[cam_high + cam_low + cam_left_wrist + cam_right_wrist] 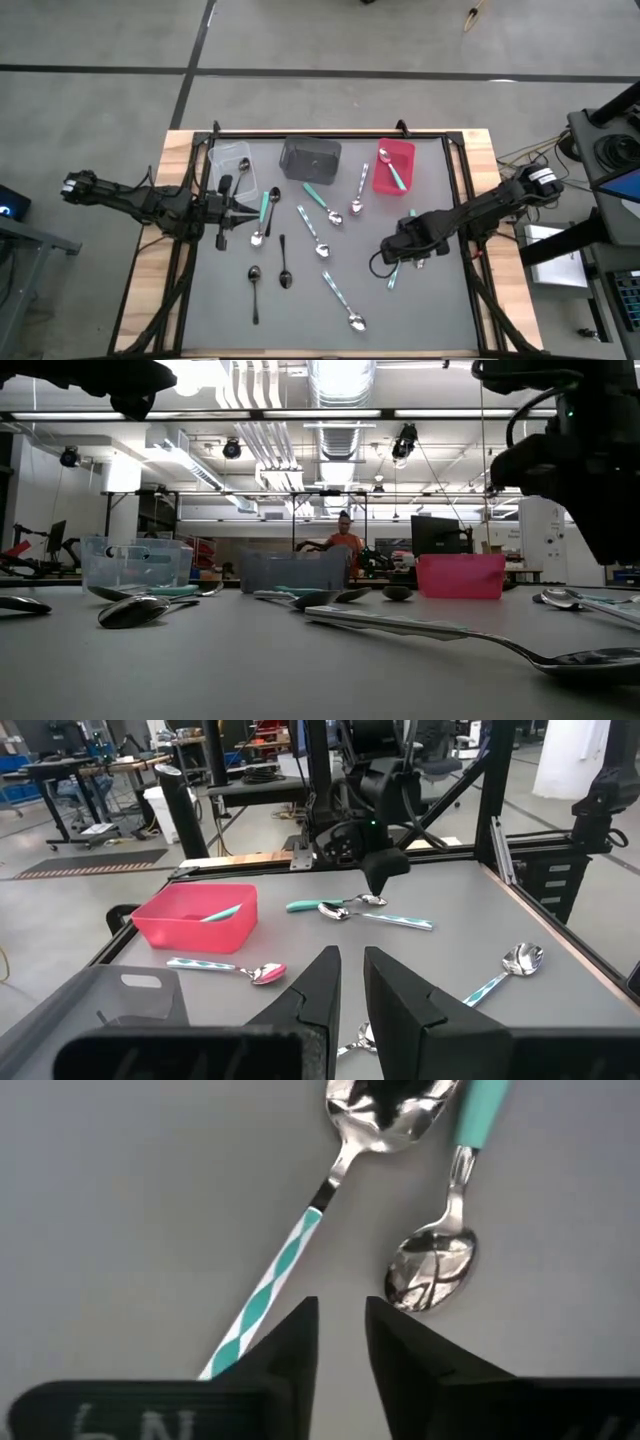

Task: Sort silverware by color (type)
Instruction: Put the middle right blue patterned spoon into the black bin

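- We see teal-handled spoons [316, 195] lying flat, scattered in front of the red bin [394, 167], one [393, 170] inside it.
- Two black spoons [284, 264] lie well left of that bin, nearer us.
- Two teal-handled spoons [300, 1245] lie flat, bowls near each other.

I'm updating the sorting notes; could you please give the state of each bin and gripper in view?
Clear bin: upright, one spoon visible inside.
Dark grey bin: upright, contents not visible.
Red bin: upright, holds one teal-handled spoon.
Left gripper: narrow gap, holding nothing.
Right gripper: slightly open above two teal-handled spoons, holding nothing.
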Controlling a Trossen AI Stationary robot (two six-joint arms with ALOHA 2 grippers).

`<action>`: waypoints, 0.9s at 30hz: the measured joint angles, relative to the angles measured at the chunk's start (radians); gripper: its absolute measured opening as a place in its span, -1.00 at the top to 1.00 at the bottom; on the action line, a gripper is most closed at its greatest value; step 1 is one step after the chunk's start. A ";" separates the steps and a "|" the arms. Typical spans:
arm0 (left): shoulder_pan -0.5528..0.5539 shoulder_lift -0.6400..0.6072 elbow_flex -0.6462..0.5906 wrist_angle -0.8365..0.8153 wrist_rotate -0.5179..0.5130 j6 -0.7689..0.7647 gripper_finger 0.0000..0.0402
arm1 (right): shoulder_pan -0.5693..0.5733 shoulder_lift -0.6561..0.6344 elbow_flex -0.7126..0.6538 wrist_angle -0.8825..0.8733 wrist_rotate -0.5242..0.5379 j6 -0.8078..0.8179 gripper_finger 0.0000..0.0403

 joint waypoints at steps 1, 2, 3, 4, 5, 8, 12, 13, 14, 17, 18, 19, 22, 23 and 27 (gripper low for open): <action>0.000 0.000 0.000 0.000 0.000 0.000 0.84 | 0.000 -0.002 -0.009 0.016 0.000 -0.001 0.50; 0.000 0.000 0.000 0.000 0.000 0.000 0.84 | 0.000 -0.002 -0.017 0.031 0.001 -0.004 0.45; 0.000 0.000 0.000 0.000 0.000 0.000 0.84 | 0.000 -0.001 -0.024 0.040 0.001 -0.001 0.39; 0.000 0.000 0.000 0.000 0.000 0.000 0.84 | 0.000 0.003 -0.029 0.044 0.000 0.007 0.33; 0.000 0.000 0.000 0.000 0.000 0.000 0.84 | 0.000 0.008 -0.033 0.048 0.000 0.019 0.28; 0.000 0.001 0.000 0.000 0.000 0.000 0.85 | 0.000 0.030 -0.040 0.053 0.000 0.034 0.14; 0.000 0.002 0.000 -0.001 0.000 0.000 0.84 | 0.000 0.057 -0.042 0.059 0.000 0.035 0.03; 0.000 0.002 0.000 -0.001 0.000 0.000 0.84 | 0.000 0.062 -0.042 0.061 0.000 0.035 0.02; 0.000 0.002 0.000 -0.001 0.000 0.000 0.85 | 0.000 0.069 -0.042 0.062 0.000 0.035 0.01; -0.001 0.002 0.000 -0.001 0.000 0.000 0.85 | -0.001 0.088 -0.042 0.083 0.005 0.035 0.00; -0.001 0.003 0.000 -0.001 0.000 0.000 0.85 | -0.001 0.096 -0.041 0.085 0.008 0.035 0.00; -0.001 0.003 0.000 -0.001 0.000 0.000 0.85 | -0.001 0.103 -0.040 0.086 0.010 0.035 0.00; -0.001 0.006 0.000 -0.001 0.000 0.000 0.85 | -0.003 0.124 -0.038 0.091 0.019 0.034 0.00; -0.001 0.007 0.000 -0.001 0.000 0.000 0.85 | -0.005 0.128 -0.038 0.094 0.019 0.032 0.00; -0.001 0.008 0.000 -0.002 0.000 0.000 0.85 | -0.018 0.136 -0.038 0.098 0.018 0.015 0.00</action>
